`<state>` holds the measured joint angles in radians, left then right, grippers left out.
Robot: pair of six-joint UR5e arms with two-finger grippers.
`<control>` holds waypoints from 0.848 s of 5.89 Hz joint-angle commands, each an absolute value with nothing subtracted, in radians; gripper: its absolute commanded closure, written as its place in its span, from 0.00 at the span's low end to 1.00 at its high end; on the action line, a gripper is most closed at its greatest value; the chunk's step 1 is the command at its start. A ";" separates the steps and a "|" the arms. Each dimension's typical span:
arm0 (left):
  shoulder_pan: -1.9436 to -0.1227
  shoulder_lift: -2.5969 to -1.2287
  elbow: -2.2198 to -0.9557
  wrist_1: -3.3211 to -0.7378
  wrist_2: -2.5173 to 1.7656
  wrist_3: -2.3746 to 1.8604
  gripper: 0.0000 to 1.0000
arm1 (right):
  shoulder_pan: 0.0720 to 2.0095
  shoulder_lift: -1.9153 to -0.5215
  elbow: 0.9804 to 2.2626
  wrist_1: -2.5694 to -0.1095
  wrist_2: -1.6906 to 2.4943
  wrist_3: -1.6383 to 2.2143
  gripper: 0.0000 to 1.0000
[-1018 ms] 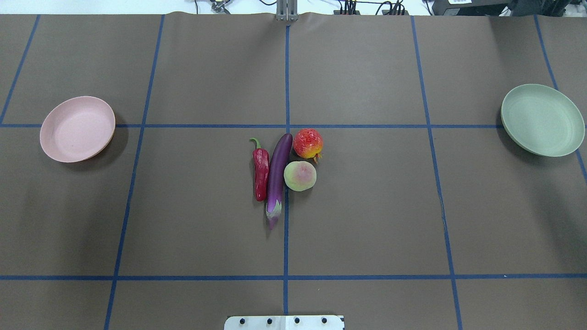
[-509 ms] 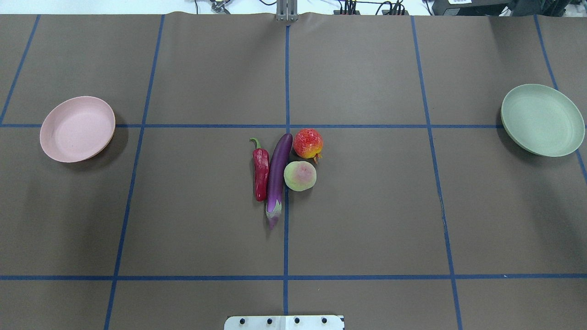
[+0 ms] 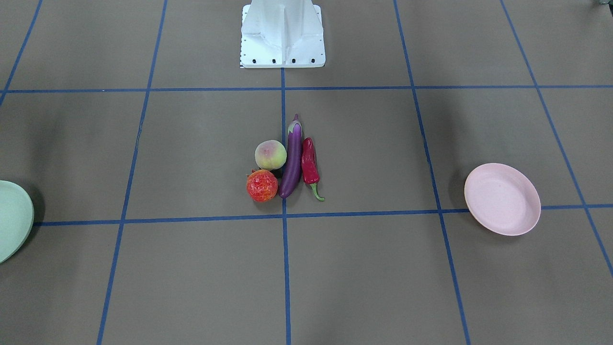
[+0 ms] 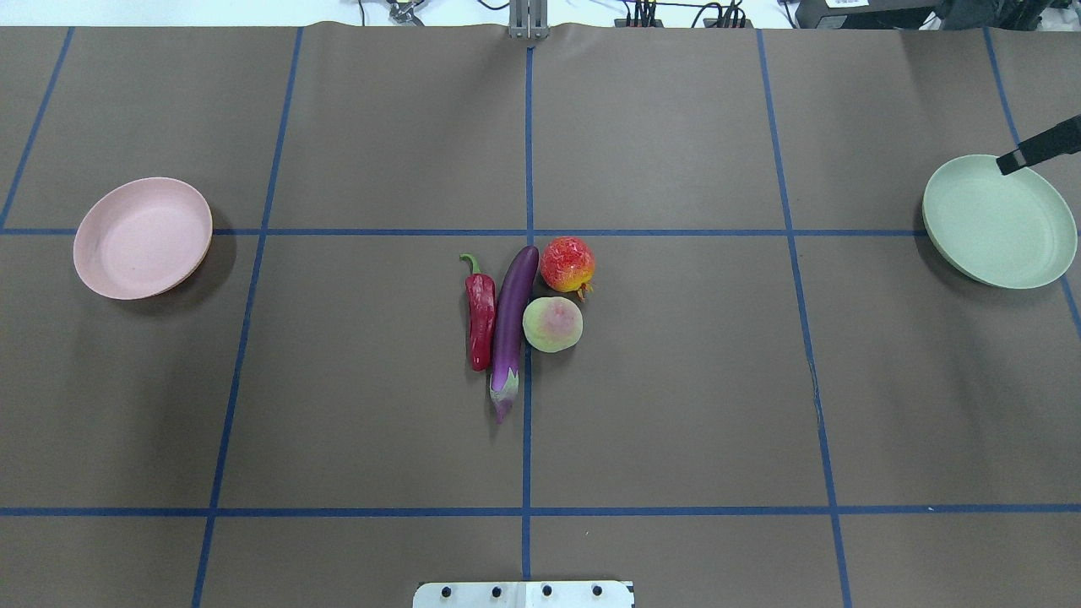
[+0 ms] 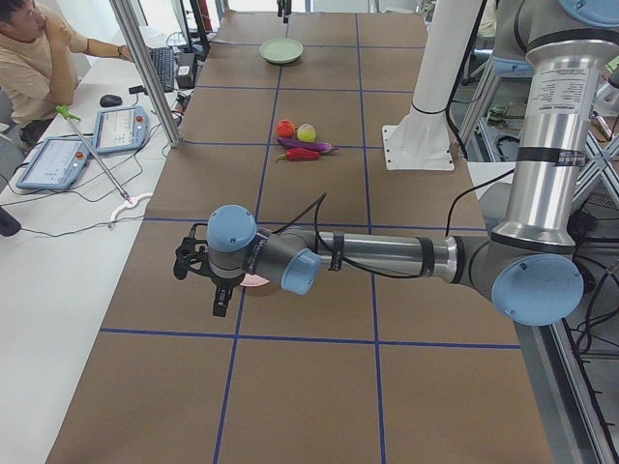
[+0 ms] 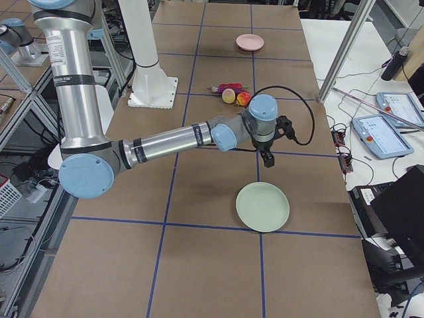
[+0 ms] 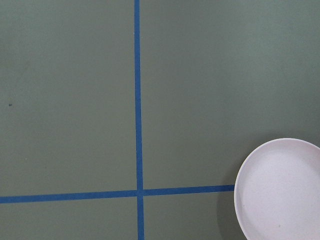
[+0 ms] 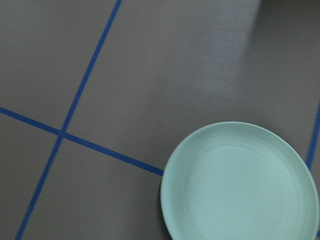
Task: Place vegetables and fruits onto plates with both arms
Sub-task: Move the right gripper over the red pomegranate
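Note:
The purple eggplant (image 4: pixel 513 317), the red chili (image 4: pixel 480 317), the peach (image 4: pixel 552 323) and the red-orange fruit (image 4: pixel 567 263) lie clustered at the table's middle; in the front-facing view they show as eggplant (image 3: pixel 292 160), chili (image 3: pixel 309 165), peach (image 3: pixel 270 154) and fruit (image 3: pixel 262 185). The pink plate (image 4: pixel 142 237) is empty at the left. The mint green plate (image 4: pixel 998 221) is empty at the right. My right gripper (image 4: pixel 1039 145) shows only a black tip over the green plate's far rim. My left gripper (image 5: pixel 201 280) hangs beside the pink plate (image 7: pixel 285 190). I cannot tell whether either is open or shut.
The white base block (image 3: pixel 282 33) stands at the robot's side of the table. Blue tape lines grid the brown mat. An operator (image 5: pixel 39 48) sits beside the table with tablets (image 5: pixel 118 128) and an aluminium post (image 5: pixel 145 68).
A black tip of my right gripper has come into the overhead view over the green plate's far rim. The produce and plates have not moved.

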<state>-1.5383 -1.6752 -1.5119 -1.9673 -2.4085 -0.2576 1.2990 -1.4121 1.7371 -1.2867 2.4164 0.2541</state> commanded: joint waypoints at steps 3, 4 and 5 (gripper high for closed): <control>-1.493 -1.701 -1.508 -1.988 -2.402 -0.259 0.00 | 0.990 -1.125 1.735 -1.296 2.273 0.854 0.00; -1.493 -1.698 -1.508 -1.990 -2.402 -0.255 0.00 | 0.917 -1.059 1.732 -1.378 2.175 0.924 0.00; -1.493 -1.698 -1.508 -1.991 -2.404 -0.253 0.00 | 0.846 -0.963 1.727 -1.549 2.090 0.943 0.00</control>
<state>-1.4926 -1.6989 -1.5079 -1.9898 -2.4027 -0.2553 0.9140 -1.0445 1.7313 -1.4173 2.1722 0.9047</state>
